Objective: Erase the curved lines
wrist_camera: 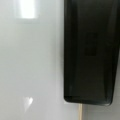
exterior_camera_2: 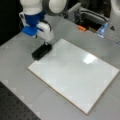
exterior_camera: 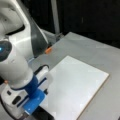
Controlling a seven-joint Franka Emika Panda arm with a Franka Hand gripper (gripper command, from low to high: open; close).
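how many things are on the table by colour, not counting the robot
white: 1, the board
black: 1, the eraser block, under the gripper at the board's edge
orange: 1, a small object
curve lines: 0 visible on the board
total: 3

No text, label, brand, number or sign can be read on anything in these views.

Grey table [exterior_camera_2: 15, 50], small orange object [exterior_camera_2: 81, 28] near its far edge, dark perforated surface [exterior_camera_2: 12, 105] at a front view's bottom left
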